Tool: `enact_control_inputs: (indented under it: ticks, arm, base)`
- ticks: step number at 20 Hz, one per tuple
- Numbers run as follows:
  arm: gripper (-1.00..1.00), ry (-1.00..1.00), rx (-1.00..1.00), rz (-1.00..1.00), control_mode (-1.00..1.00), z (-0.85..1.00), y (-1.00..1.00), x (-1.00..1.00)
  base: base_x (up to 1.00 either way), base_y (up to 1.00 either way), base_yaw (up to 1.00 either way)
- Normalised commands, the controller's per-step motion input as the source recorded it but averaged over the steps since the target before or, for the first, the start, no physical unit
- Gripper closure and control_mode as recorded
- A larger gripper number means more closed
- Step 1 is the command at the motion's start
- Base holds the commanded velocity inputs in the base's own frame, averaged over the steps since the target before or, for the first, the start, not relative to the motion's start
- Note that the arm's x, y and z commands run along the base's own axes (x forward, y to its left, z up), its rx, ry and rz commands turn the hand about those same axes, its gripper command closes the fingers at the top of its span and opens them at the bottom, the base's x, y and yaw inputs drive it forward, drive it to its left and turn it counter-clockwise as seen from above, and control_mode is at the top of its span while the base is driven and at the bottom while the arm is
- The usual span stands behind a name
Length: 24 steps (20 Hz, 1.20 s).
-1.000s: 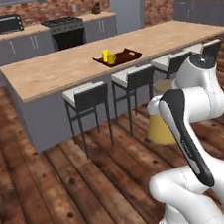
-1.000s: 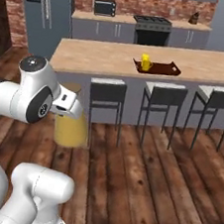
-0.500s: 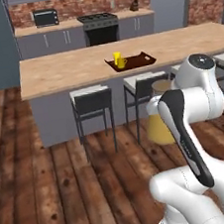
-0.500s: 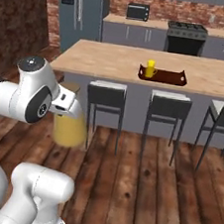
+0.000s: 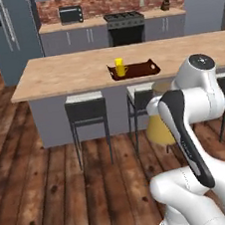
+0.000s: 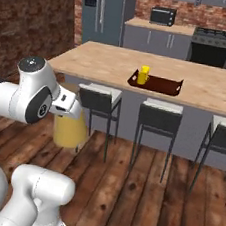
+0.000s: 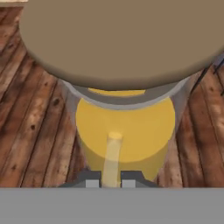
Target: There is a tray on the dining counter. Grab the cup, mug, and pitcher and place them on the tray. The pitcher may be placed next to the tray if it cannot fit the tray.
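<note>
Juice-filled clear glass conical pitcher [image 7: 124, 131] hangs in your gripper [image 7: 111, 180], whose two dark finger tips are pinched onto its thin handle low in the hand view, with the round tan cork-like lid [image 7: 122, 39] spreading wide across the top of that view. You can see the same pitcher [image 5: 158, 123] in the left base view, tucked beside the white arm's forearm and held well above the dark plank floor [image 5: 55, 192]; in the right base view the pitcher [image 6: 70, 127] sits just under the arm's wrist, upright as far as you can tell. Beyond it, you have the long light tan wood-grain dining counter [image 5: 69, 72] running across the room, with grey-seated dark-framed stools [image 5: 85, 108] tucked under its near edge. On that counter rests the flat dark brown rectangular tray [image 5: 141, 70] with its raised rim, well apart from the pitcher. At the tray's left end stand the tall bright yellow cup [image 5: 119, 63] and, just in front of it, the short golden-yellow mug [image 5: 122, 70]; the two overlap in your views, so you cannot tell whether they touch. Farther back you see the grey-cabinet counter [image 5: 89, 36] against red brick, carrying a dark microwave [image 5: 71, 14], with a black stove [image 5: 125, 27] beside it and a tall grey refrigerator [image 5: 9, 37] at the left.
</note>
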Motion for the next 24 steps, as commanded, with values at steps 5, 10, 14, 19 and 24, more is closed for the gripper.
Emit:
enact_control_inputs:
  ticks: [5, 10, 14, 19, 24]
  arm:
    - [1.00, 0.00, 0.00, 0.00, 1.00, 0.00, 0.00, 0.00]
    - [1.00, 0.00, 0.00, 0.00, 1.00, 0.00, 0.00, 0.00]
    - [1.00, 0.00, 0.00, 0.00, 1.00, 0.00, 0.00, 0.00]
    - [1.00, 0.00, 0.00, 0.00, 1.00, 0.00, 0.00, 0.00]
    - [1.00, 0.00, 0.00, 0.00, 1.00, 0.00, 0.00, 0.00]
  base:
    - [0.35, -0.98, 0.17]
    - [0.37, -0.65, -0.02]
    - [0.68, -0.21, -0.12]
    - [0.92, -0.01, -0.14]
    - [0.87, 0.00, -0.12]
